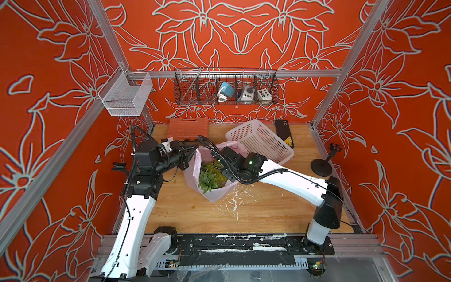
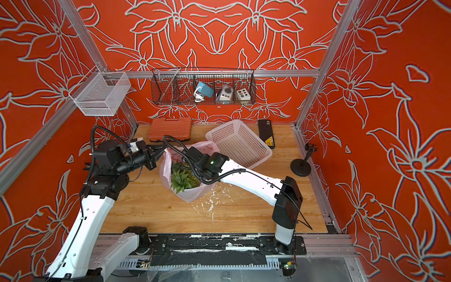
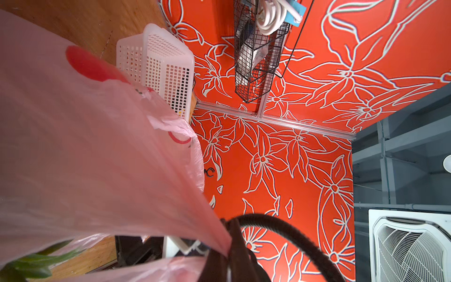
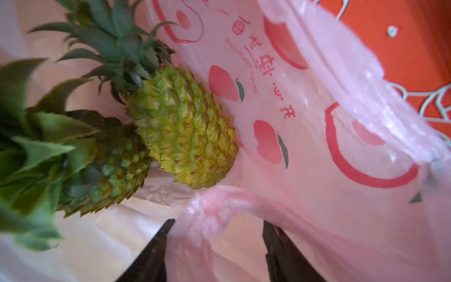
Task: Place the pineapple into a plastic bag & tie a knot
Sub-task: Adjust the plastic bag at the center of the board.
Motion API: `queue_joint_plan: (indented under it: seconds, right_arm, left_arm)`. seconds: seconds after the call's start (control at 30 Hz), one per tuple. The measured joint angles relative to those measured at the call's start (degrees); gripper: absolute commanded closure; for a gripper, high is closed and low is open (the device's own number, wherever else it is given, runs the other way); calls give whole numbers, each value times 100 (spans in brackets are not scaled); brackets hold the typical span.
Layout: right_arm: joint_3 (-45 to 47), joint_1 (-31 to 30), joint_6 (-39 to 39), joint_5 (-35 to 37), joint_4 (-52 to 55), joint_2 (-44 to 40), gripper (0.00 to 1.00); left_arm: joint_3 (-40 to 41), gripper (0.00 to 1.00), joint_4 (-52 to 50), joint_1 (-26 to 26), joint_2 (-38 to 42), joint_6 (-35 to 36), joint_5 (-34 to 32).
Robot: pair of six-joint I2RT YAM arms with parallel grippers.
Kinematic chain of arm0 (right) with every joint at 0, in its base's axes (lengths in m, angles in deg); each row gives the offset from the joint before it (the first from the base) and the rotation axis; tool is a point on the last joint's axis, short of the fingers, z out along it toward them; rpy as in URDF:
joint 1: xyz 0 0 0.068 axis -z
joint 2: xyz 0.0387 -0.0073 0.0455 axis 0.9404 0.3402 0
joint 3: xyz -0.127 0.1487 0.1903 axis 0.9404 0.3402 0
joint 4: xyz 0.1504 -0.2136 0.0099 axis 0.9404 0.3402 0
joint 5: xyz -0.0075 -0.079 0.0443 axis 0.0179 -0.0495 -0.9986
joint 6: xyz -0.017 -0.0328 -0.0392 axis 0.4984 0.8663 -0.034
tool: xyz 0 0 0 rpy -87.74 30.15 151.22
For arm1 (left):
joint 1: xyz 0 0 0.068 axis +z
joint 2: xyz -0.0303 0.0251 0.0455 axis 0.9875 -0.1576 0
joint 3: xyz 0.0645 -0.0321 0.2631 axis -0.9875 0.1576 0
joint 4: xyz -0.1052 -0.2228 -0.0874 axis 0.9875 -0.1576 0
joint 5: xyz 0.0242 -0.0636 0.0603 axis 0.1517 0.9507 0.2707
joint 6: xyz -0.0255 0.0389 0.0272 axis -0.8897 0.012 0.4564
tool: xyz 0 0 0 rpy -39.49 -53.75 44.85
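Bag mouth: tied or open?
Open. In both top views the plastic bag gapes upward, pineapple crown showing inside; no knot visible.

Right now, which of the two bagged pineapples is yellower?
The pineapple lying against the printed wall of the plastic bag: its skin is bright yellow-green, while the darker pineapple beside it is deep green.

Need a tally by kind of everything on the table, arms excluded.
Pineapples: 2 (both inside the bag)
Bag: 1
White basket: 1
Orange case: 1
Black box: 1
Black stand: 1
Total: 7
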Motion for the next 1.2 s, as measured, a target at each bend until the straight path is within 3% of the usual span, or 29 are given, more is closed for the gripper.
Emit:
queue_joint_plan:
  seconds: [0.17,0.3,0.47,0.63,0.73,0.87,1.2]
  right_arm:
    - [243,223,-44,319,-267,-22,100]
    - [302,420,-227,195,-304,-398,100]
    - [79,671,-575,-590,-273,-1762,100]
    - [-748,1585,-870,-1425,-212,-2848,100]
    - [-918,1971,-973,-1703,-111,-3025,100]
    - [-669,2079,-1117,-2210,-20,-3088,100]
    - [284,2085,-1613,-3591,-57,-2409,100]
  left_arm:
    - [33,100,0,66,63,-7,79]
    - [-103,100,-184,140,52,66,81]
    - [-1329,100,-750,358,-354,238,85]
    - [-2483,100,-787,654,-841,273,177]
    - [-2677,100,-450,907,-929,199,201]
    - [-2371,100,-284,966,-916,61,400]
    - [-214,100,555,901,-341,-575,846]
